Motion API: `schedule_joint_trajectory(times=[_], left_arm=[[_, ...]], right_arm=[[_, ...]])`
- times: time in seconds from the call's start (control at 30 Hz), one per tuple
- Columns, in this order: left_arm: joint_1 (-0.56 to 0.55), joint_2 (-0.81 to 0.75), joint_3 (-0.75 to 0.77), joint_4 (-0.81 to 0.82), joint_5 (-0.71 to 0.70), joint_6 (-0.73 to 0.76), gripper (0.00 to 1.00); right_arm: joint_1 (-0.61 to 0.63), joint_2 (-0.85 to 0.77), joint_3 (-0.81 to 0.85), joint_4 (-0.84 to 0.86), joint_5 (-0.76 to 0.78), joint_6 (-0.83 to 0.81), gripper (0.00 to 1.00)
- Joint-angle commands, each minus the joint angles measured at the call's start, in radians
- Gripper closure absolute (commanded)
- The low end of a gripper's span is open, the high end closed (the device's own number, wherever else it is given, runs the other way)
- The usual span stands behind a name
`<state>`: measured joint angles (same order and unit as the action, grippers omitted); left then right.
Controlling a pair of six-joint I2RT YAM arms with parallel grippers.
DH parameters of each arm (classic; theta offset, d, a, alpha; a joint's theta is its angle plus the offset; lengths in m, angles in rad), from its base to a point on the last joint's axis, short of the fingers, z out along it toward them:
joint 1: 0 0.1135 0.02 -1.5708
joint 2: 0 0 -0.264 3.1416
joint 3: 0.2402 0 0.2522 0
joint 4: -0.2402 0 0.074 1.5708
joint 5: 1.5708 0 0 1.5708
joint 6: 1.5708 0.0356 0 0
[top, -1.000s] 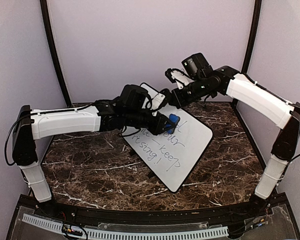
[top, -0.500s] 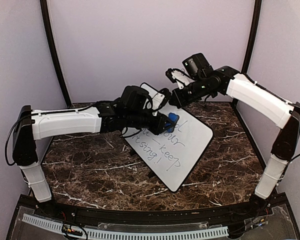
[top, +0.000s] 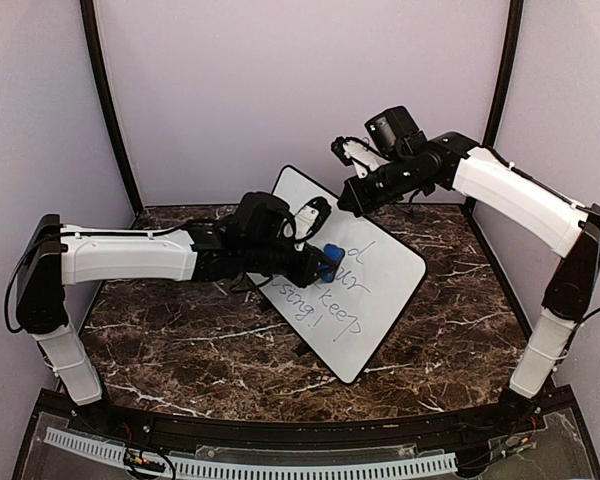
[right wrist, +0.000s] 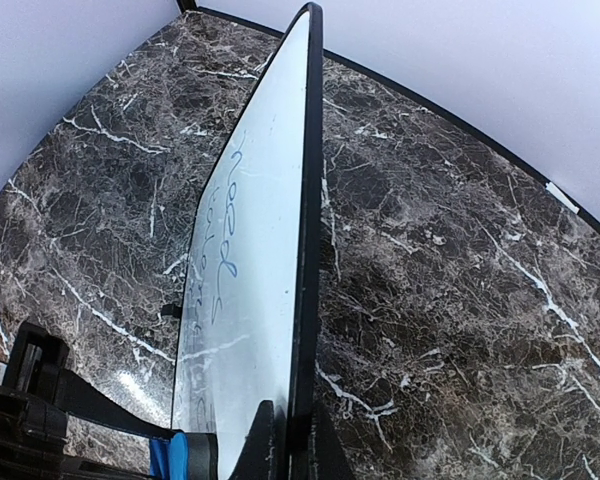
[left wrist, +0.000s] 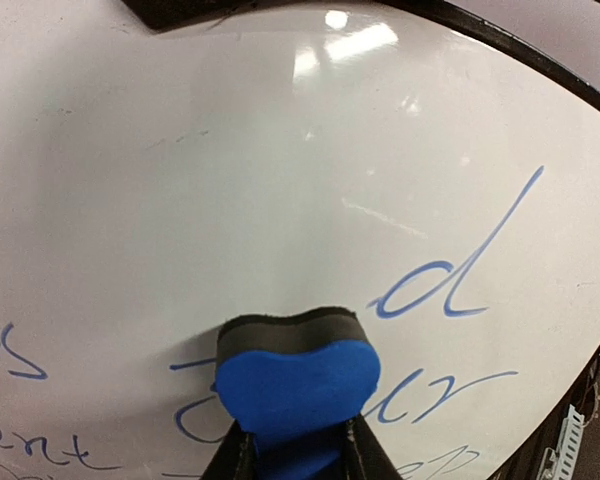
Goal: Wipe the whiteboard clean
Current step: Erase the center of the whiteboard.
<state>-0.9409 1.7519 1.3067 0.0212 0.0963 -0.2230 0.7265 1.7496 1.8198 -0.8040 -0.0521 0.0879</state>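
- Fingers (left wrist: 232,458) of the left gripper (left wrist: 295,445) pinch a blue foam eraser block (left wrist: 295,390) from both sides. Its dark felt face is pressed flat against a large white rectangular whiteboard (left wrist: 280,170) with rounded corners and a thin black edge.
- Across the board, the right gripper (right wrist: 290,440) has its two dark fingers (right wrist: 261,445) clamped tight on the black rim. One finger sits on the written face and one on the back.
- Seen from overhead, the whiteboard (top: 385,290) stands near the middle of a dark brown, white-veined marble table (top: 170,330). Its near end is down on the stone and its far end is raised, with the right gripper (top: 345,197) gripping the upper right edge.
- The right wrist camera looks almost straight down the whiteboard (right wrist: 245,260), which rises steeply off the table (right wrist: 450,260) and shows as a narrow sliver.
- Blue cursive handwriting (left wrist: 450,285) fills the lower part of the board. The eraser block (top: 331,253) rests on the top line of it, just beside a looping "d".
- Lower lines read "keep" and "sing!" in the overhead view, while the surface above the eraser is plain white with glints of light.
- The left gripper (top: 318,262) comes in low from the left, its white arm stretched across the table.
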Motion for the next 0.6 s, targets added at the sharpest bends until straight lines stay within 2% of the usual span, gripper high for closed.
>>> schedule_joint_trajectory(times=[0.0, 0.27, 0.57], left_arm=[[-0.015, 0.05, 0.042, -0.025, -0.003, 0.018, 1.0], [-0.039, 0.07, 0.129, -0.003, 0.027, 0.038, 1.0], [-0.049, 0.026, -0.009, -0.012, 0.006, 0.022, 1.0]], right_arm=[[0.054, 0.017, -0.019, -0.047, -0.039, -0.074, 1.0], [0.054, 0.015, -0.022, -0.047, -0.037, -0.074, 1.0], [0.051, 0.018, -0.024, -0.043, -0.038, -0.077, 1.0]])
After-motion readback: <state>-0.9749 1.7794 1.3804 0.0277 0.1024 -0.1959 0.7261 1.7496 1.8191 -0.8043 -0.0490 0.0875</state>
